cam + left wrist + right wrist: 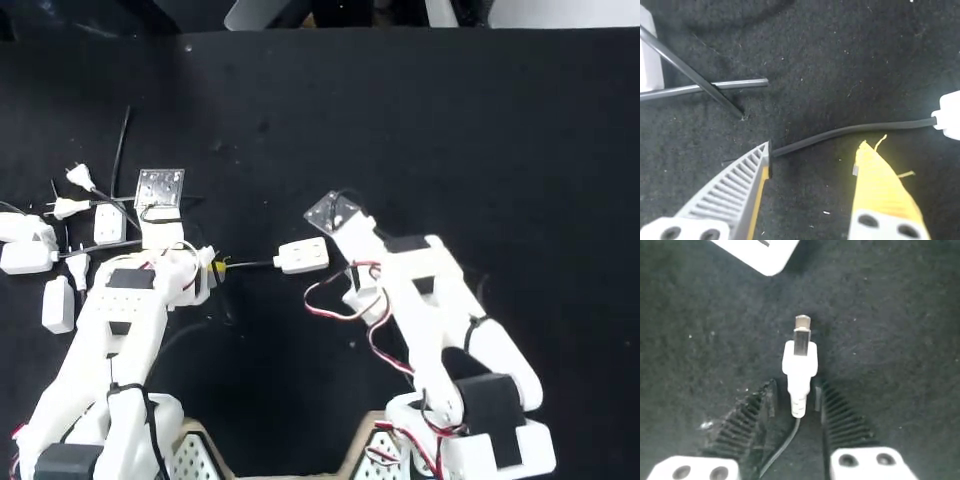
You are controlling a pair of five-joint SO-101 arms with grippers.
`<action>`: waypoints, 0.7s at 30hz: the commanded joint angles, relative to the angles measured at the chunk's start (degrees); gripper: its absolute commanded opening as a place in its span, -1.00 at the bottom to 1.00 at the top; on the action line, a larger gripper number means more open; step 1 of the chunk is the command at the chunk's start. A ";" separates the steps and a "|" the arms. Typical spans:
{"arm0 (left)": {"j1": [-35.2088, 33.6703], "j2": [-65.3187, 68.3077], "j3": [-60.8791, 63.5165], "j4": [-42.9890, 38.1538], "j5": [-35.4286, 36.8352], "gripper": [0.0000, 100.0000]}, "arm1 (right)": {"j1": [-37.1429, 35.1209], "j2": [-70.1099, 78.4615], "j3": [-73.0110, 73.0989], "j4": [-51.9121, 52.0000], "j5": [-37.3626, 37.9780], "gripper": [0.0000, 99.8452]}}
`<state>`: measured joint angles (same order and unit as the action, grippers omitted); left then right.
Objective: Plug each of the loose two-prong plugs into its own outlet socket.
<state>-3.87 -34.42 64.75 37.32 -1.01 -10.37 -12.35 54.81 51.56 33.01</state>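
Right wrist view: right pincer [795, 385] slightly parted, straddling white plug [800, 357]; left pincer [814, 145] wide apart over cable [850, 129], empty.

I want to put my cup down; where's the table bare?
Bare: the far stretch beyond both arms, plus the right edge past the right arm. Crowded: the left edge, with plugs and sockets, beside the left arm.
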 commanded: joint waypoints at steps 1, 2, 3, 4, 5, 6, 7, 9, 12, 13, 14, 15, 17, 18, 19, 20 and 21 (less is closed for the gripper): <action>0.48 -0.62 -0.31 -0.79 0.62 -0.45 | 0.70 -1.71 0.13 -0.88 0.35 -0.81; 0.48 -0.62 -0.31 -0.79 0.62 -0.45 | 0.53 -1.98 -0.04 -1.32 0.26 -0.81; 0.48 -0.62 -0.31 -0.79 0.62 -0.45 | 0.44 -1.98 -0.48 -2.20 -0.35 -0.81; 0.48 -0.62 -0.31 -0.79 0.62 -0.45 | 0.44 -1.89 -1.10 -3.08 -1.85 -0.81; 0.48 -0.62 -0.31 -0.79 0.62 -0.45 | 0.44 -1.54 -1.71 -4.04 -3.16 -0.81; 0.48 -0.62 -0.31 -0.79 0.62 -0.45 | 0.44 -1.54 -1.98 -4.84 -3.96 -0.81; 0.48 -0.62 -0.31 -0.79 0.62 -0.45 | 0.44 -1.54 -2.07 -5.45 -4.22 -0.81; 0.57 -0.62 -0.31 -0.79 0.79 -0.45 | 0.44 -1.54 -2.15 -6.42 -4.13 -0.81; 0.57 -0.62 -0.31 -0.88 3.52 -0.45 | 0.44 -1.54 -1.80 -6.77 -4.04 -0.82; 0.57 -0.62 -0.31 -0.88 4.22 -0.45 | 0.44 -1.54 -1.80 -6.59 -4.04 -0.82; 0.57 -0.62 -0.31 -0.88 4.66 -0.45 | 0.44 -1.54 -1.71 -6.51 -4.04 -0.82; 0.57 -0.62 -0.31 -0.88 4.75 -0.45 | 0.44 -1.54 -1.71 -6.51 -4.04 -0.82; 0.57 -0.62 -0.31 -0.88 4.75 -0.45 | 0.53 -1.54 -1.01 -6.77 -4.04 -0.87; 0.57 -0.62 -0.31 -0.88 4.75 -0.45 | 0.53 -1.54 -0.57 -6.86 -4.04 -0.96; 0.57 -0.62 -0.31 -0.88 4.75 -0.45 | 0.53 -1.63 -0.22 -6.86 -4.04 -0.99; 0.57 -0.62 -0.31 -0.88 4.75 -0.45 | 0.62 -2.07 0.04 -6.68 -4.13 -0.97; 0.57 -0.62 -0.31 -0.88 4.84 -0.45 | 0.79 -2.51 -0.13 -6.33 -4.22 -0.98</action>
<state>-3.87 -34.42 64.75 37.32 2.95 -10.29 -12.70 55.08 46.11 29.41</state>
